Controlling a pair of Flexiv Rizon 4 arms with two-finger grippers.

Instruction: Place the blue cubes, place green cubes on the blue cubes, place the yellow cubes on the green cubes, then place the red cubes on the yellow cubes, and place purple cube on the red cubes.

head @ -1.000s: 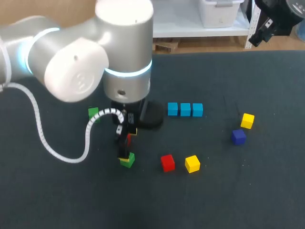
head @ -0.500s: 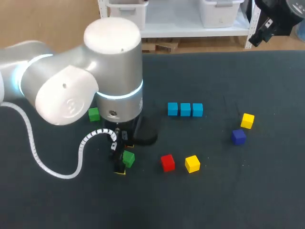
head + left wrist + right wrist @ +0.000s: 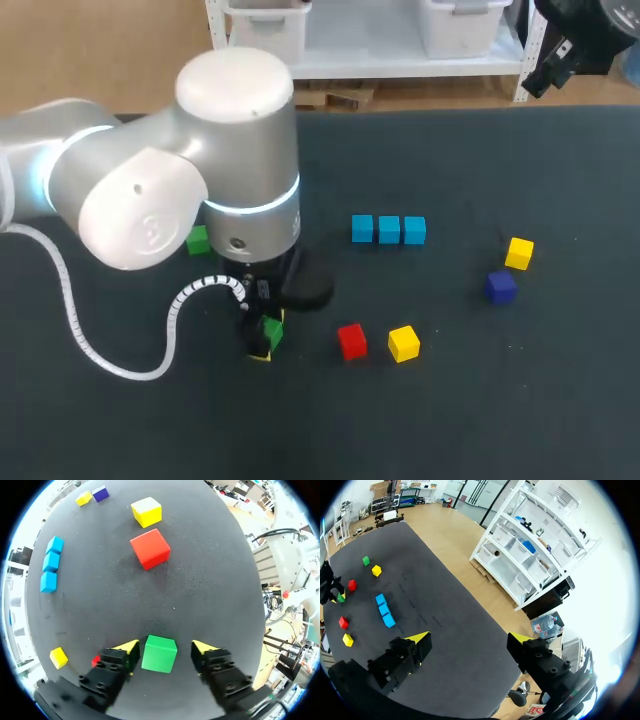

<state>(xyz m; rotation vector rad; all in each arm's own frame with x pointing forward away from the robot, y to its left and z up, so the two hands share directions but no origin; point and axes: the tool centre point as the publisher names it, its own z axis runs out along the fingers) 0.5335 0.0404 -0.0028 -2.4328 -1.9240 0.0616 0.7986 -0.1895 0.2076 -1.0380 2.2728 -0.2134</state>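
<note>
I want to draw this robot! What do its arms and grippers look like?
The left arm is round and silvery-white, with a glowing blue ring and a curly white cable. The left gripper and right gripper are black with yellow tips.

This is a robotics lab. A heavy grey robot arm (image 3: 190,190) with a glowing light ring and a white coiled cable (image 3: 75,320) hangs over a table (image 3: 520,400) covered in dark matting. Small plain blocks lie on the matting: blue cubes (image 3: 388,229) in a row, a red cube (image 3: 351,341), a yellow cube (image 3: 403,343) and a purple cube (image 3: 500,286).
</note>
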